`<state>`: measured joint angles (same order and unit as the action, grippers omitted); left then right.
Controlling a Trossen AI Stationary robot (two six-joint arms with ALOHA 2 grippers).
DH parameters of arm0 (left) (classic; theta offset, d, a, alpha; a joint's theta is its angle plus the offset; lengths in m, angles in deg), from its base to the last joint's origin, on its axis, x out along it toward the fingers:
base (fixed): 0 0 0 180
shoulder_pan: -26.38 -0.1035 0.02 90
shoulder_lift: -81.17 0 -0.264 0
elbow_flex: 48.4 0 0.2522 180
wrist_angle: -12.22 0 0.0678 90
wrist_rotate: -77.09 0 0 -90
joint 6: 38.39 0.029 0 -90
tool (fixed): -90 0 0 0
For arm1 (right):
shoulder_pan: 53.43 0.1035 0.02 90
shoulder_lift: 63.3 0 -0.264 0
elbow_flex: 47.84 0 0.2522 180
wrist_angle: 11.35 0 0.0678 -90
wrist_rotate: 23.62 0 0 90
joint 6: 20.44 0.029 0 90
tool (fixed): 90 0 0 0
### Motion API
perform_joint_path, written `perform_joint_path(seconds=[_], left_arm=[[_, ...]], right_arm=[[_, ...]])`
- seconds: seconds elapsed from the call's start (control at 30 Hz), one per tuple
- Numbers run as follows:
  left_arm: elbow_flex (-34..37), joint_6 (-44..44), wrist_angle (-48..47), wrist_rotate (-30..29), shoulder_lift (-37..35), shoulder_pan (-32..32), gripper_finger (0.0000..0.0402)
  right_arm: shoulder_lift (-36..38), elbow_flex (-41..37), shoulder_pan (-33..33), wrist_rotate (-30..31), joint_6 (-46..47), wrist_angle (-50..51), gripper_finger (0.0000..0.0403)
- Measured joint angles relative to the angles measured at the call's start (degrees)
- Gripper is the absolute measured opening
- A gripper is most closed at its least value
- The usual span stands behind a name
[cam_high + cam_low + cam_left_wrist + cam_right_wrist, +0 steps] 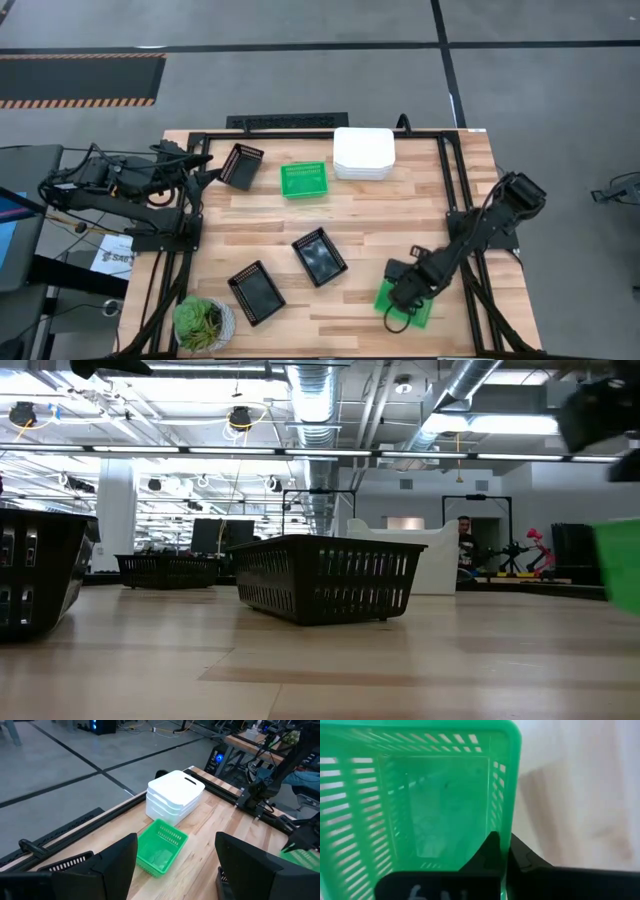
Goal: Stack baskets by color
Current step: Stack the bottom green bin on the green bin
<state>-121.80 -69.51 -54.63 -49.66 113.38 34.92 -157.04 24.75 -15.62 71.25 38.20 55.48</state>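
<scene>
Plant (203, 322) is taken as the landmark, standing at the near-left corner of the surface (400, 215). Well to its right along the near edge, a green basket (406, 300) is pinched by the right pincer (402, 296), whose fingers are pressed together across one side wall: in the right wrist view one finger is seen inside the basket (420, 805) and the other outside it. The lift is best made straight up with the rim kept level, since a grip on a single thin slotted wall would likely let the tray swing. Its long axis seems to run slightly tilted from the left-right line, though much is hidden by the arm.

Just right of the plant lies a black basket (256, 292), and a second black basket (319, 256) beyond that, both set diagonally. Farther off, straight beyond the plant, the left pincer (200, 168) is held spread beside a third, tilted black basket (241, 166). Beyond and to the right of the plant sits the other green basket (303, 179), its long axis running left-right, so the carried tray should be turned to match before being lowered into it. Right of that basket is the white stack (364, 152).
</scene>
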Motion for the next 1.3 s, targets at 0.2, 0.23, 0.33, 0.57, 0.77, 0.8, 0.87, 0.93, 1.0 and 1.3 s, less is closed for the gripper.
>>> perform_joint_path(seconds=[0.2, 0.23, 0.33, 0.57, 0.77, 0.8, 0.87, 0.93, 1.0, 1.3], left_arm=[[0.00, 0.08, -0.01, 0.02, 0.00, 0.00, 0.0256], [0.00, 0.40, -0.03, 0.04, 0.01, 0.00, 0.0256], [0.00, 1.28, -0.16, 0.04, 0.00, 0.00, 0.0256], [0.00, 2.84, -0.16, 0.04, 0.00, 0.02, 0.0256], [0.00, 2.85, -0.09, -0.63, 0.00, 0.01, 0.0256], [0.00, 2.84, -0.09, -0.63, 0.00, 0.02, 0.0256], [0.00, 2.82, -0.09, -0.66, 0.00, 0.00, 0.0256], [0.00, 2.82, -0.07, -0.66, 0.01, 0.01, 0.0256], [0.00, 2.82, -0.07, -0.68, 0.00, 0.00, 0.0256], [0.00, 2.75, 0.04, -3.14, 0.00, 0.00, 0.0256]], right_arm=[[0.29, 5.26, -5.92, 0.40, -11.43, 6.30, 0.0012], [0.34, 6.66, -7.12, 0.87, -13.72, 7.64, 0.0009], [0.35, 11.49, -10.93, 4.59, -20.97, 12.46, 0.0007], [0.42, 22.82, -24.27, 10.77, -43.73, 14.05, 0.0012], [0.42, 29.43, -36.74, 11.17, -63.60, -0.04, 0.0009], [0.42, 30.03, -38.70, 9.86, -66.04, -3.11, 0.0012], [0.42, 30.80, -42.39, 5.56, -69.90, -9.26, 0.0018], [0.42, 31.02, -45.60, 1.30, -72.36, -15.03, 0.0018], [0.05, 31.02, -48.16, -1.29, -73.69, -19.73, 0.0014], [-3.30, 30.81, -54.90, -8.90, -77.33, -30.39, 0.0025]])
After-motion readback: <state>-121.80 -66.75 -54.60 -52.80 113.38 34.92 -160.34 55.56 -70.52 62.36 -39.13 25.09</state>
